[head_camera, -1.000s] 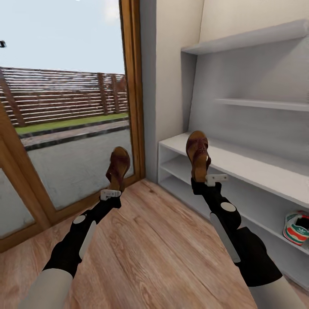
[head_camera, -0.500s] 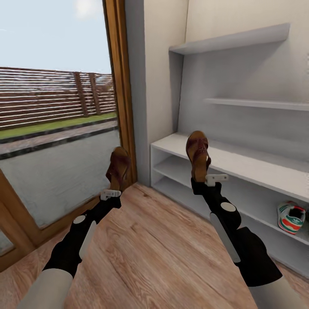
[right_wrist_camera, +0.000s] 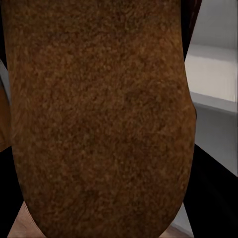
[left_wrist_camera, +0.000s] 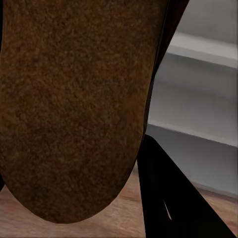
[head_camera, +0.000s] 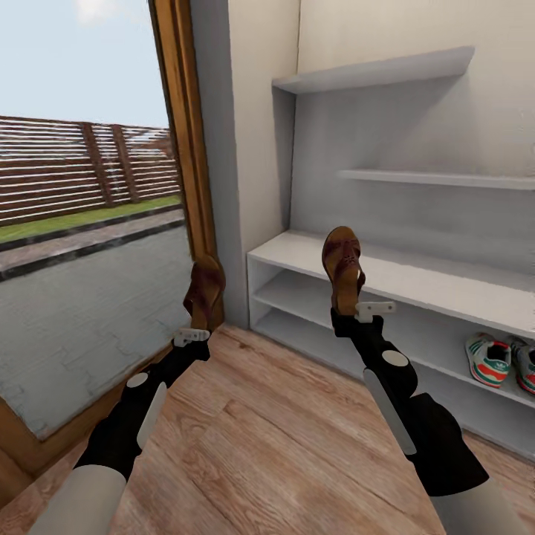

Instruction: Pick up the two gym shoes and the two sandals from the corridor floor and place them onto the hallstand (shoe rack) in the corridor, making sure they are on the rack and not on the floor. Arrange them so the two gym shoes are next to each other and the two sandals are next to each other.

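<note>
both gym shoes (head_camera: 490, 359) already stand side by side on the hallstand (head_camera: 416, 286) low shelf, while the left gripper (head_camera: 192, 334) and right gripper (head_camera: 355, 312) each pinch one sandal (head_camera: 204, 291), (head_camera: 343, 269) upright, not yet placed

One dark brown sandal (head_camera: 204, 291) stands upright, toe up, held at its heel by the left tool (head_camera: 195, 329); the other sandal (head_camera: 343, 269) stands likewise in the right tool (head_camera: 349, 316), before the pale grey hallstand (head_camera: 416, 286). Two cream, green-striped gym shoes (head_camera: 489, 360) sit side by side on its lower shelf at right, above the wood-plank floor (head_camera: 267, 431).
</note>
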